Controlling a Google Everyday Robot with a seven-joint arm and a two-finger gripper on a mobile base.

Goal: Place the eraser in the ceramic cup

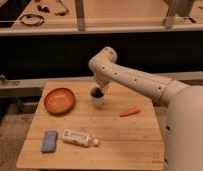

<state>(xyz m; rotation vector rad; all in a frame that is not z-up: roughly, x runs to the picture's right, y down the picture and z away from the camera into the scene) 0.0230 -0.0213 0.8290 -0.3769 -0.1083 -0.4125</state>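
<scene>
The small white ceramic cup (98, 98) with a dark inside is held above the wooden table (115, 140), near its far edge. My gripper (98, 91) holds the cup, at the end of the white arm (130, 77) that reaches in from the right. Its tip is dark against the cup's inside. A blue rectangular eraser (49, 141) lies flat at the table's front left, far from the gripper.
A wide orange bowl (60, 100) sits left of the cup. A white tube (78, 138) lies beside the eraser. An orange carrot (130, 111) lies right of the cup. A dark gap and a raised wooden shelf (115, 15) are behind the table.
</scene>
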